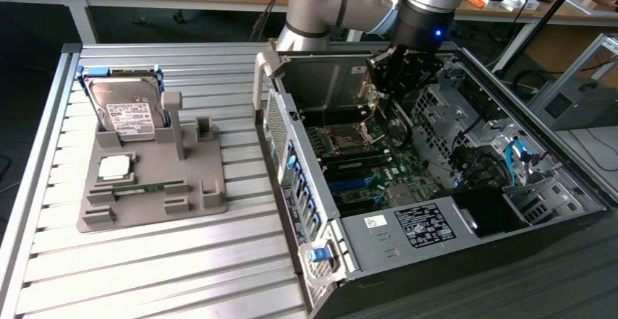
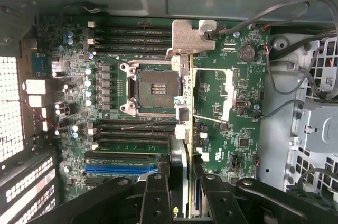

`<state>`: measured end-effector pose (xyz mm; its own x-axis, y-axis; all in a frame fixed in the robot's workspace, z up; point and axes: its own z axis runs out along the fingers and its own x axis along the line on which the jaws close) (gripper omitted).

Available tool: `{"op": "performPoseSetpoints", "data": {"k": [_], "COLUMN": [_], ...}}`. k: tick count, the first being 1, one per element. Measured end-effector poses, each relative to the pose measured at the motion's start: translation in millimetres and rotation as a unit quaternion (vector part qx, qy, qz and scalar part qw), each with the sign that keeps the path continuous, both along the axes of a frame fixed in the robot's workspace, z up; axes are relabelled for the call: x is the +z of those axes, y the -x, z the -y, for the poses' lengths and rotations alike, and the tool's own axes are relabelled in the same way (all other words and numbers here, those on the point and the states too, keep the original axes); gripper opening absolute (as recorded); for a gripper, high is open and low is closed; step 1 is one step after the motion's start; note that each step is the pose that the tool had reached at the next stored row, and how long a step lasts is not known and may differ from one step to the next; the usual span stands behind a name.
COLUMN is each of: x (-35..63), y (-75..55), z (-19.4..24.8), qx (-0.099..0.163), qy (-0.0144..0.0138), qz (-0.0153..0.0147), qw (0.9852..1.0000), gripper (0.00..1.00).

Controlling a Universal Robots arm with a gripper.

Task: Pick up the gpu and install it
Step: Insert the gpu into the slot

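One gpu sits clamped edge-on in the jaws over one motherboard, one hard drive outside the case

Green motherboard with one blue slot, silvery-bracketed gpu, black tool (ribbed silver table)

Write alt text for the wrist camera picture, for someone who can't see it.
The tool grips the gpu edge-on over a green motherboard. An empty processor socket lies beside the card, flanked by memory slots.
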<state>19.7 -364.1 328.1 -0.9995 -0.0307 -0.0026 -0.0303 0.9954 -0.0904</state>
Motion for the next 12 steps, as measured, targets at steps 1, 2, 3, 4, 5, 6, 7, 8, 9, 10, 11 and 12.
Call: {"op": "performPoseSetpoints", "data": {"k": [1, 2, 3, 4, 5, 6, 7, 8, 9, 10, 11, 12], "x": [0.0, 0.0, 0.0, 0.0, 0.0, 0.0, 0.0, 0.0, 0.0, 0.0, 0.0, 0.0], "y": [0.0, 0.0, 0.0, 0.0, 0.0, 0.0, 0.0, 0.0, 0.0, 0.0, 0.0, 0.0], "z": [0.0, 0.0, 0.0, 0.0, 0.0, 0.0, 0.0, 0.0, 0.0, 0.0, 0.0, 0.0], "qx": [0.002, 0.005, 0.008, 0.01, 0.012, 0.015, 0.017, 0.019, 0.021, 0.023, 0.025, 0.028], "qy": [0.0, 0.0, 0.0, 0.0, 0.0, 0.0, 0.0, 0.0, 0.0, 0.0, 0.0, 0.0], "qz": [0.0, 0.0, 0.0, 0.0, 0.0, 0.0, 0.0, 0.0, 0.0, 0.0, 0.0, 0.0], "qw": [1.0, 1.0, 1.0, 1.0, 0.9999, 0.9999, 0.9999, 0.9998, 0.9998, 0.9997, 0.9997, 0.9996], "gripper": [0.27, 0.27, 0.27, 0.27, 0.27, 0.27, 0.27, 0.27, 0.27, 0.27, 0.27, 0.27]}}
